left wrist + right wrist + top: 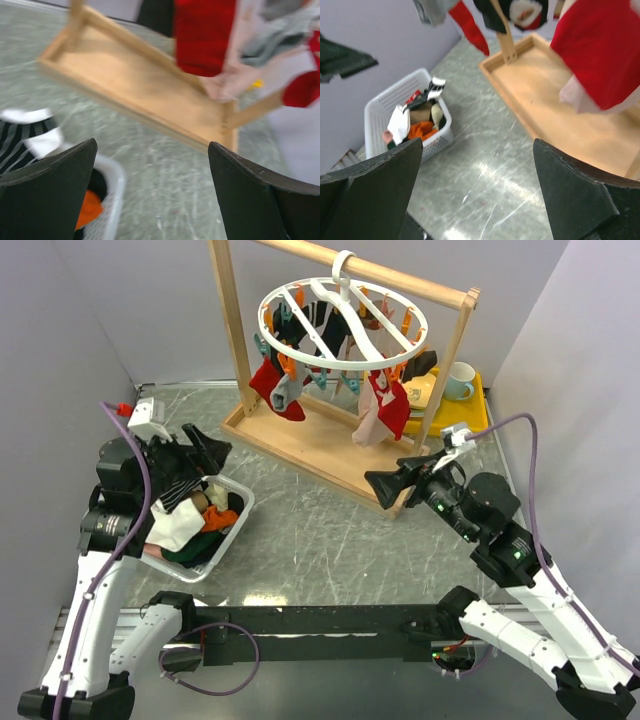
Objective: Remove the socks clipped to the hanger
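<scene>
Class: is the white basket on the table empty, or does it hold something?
Not empty. The white basket holds a heap of socks: striped, white, orange and dark ones show inside it.

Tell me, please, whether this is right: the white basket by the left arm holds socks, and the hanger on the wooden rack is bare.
Not quite. The hanger is not bare: several socks, red and black among them, hang from it, as the top external view shows. The white basket does hold socks.
</scene>
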Controlling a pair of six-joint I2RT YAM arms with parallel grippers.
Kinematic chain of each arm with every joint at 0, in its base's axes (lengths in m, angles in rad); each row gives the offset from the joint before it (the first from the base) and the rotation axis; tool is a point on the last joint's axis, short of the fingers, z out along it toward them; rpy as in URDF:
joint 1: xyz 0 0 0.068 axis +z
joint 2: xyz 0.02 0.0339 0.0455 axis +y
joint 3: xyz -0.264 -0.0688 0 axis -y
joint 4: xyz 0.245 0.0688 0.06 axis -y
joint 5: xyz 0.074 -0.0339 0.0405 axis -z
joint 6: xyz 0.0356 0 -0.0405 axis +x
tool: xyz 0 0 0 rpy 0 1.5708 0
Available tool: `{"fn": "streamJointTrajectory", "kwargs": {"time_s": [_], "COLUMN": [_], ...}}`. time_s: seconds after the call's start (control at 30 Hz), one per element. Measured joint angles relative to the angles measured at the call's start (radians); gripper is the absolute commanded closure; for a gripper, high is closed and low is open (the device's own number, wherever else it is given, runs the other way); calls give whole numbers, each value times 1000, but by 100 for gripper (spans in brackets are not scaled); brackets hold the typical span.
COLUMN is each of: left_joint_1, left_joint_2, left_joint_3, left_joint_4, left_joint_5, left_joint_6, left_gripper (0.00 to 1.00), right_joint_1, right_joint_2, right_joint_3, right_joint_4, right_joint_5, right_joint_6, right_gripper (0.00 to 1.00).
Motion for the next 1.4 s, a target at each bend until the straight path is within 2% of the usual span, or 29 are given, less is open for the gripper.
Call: {"fn": "streamJointTrajectory", "kwargs": {"time_s": [0.13, 0.33, 0.53, 0.73, 1.0, 1.07, 1.13, 1.23, 1.27, 1.33, 1.37, 1.4], "left_joint_1": [0, -28, -134, -221, -238, -240, -245, -253, -255, -259, -261, -263], "left_joint_2": [45, 106, 177, 282, 365, 390, 414, 450, 463, 482, 490, 496], "left_joint_3": [-2, -16, 2, 88, 241, 266, 283, 297, 301, 308, 311, 314], "left_joint_4": [80, 167, 244, 292, 344, 359, 365, 366, 365, 366, 364, 364], "left_joint_5": [117, 178, 173, 138, 69, 66, 63, 62, 63, 64, 65, 66], "left_joint_6": [-38, -98, -121, -116, -68, -64, -55, -47, -43, -43, -37, -30], "left_gripper": [1, 1, 3, 1, 1, 3, 8, 25, 36, 52, 75, 86], "right_joint_1": [0, 0, 0, 0, 0, 0, 0, 0, 0, 0, 0, 0], "right_joint_2": [47, 143, 153, 145, 64, 62, 61, 60, 59, 50, 46, 43], "right_joint_3": [5, 45, 45, 44, 4, 6, 7, 7, 7, 7, 7, 7], "right_joint_4": [-45, -136, -188, -187, -114, -115, -115, -119, -120, -119, -119, -119], "right_joint_5": [-19, -21, 3, -23, -110, -115, -117, -120, -120, -122, -121, -121], "right_joint_6": [35, 85, 170, 192, 114, 98, 84, 72, 71, 67, 64, 64], "right_gripper": [0, 0, 0, 0, 0, 0, 0, 0, 0, 0, 0, 0]}}
